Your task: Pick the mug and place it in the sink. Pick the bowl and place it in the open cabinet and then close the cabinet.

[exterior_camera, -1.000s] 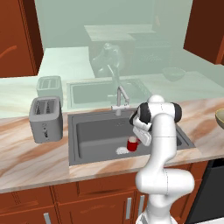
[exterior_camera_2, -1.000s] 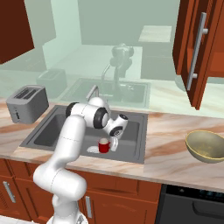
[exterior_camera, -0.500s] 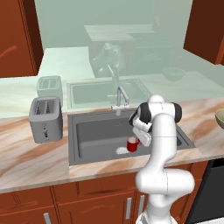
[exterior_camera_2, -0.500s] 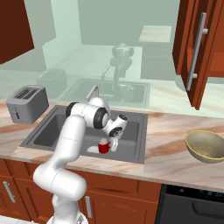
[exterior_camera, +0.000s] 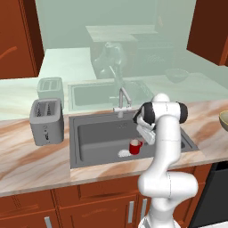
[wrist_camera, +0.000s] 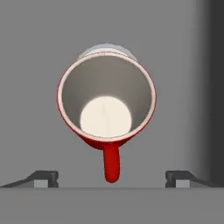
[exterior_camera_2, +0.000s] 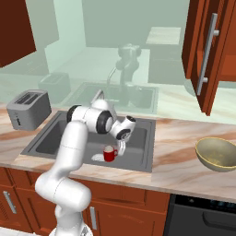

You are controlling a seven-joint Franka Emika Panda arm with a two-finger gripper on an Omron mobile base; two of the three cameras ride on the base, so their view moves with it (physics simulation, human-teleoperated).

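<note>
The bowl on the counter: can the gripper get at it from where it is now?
Probably yes. The bowl sits alone on the counter right of the sink, nothing on it. The gripper is open and empty above the mug, so only a swing right is needed.

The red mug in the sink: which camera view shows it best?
The hand view. There the mug shows large from above, with its pale interior, rim and handle. In the left base view the mug is small on the sink floor; the right base view also shows it small.
</note>
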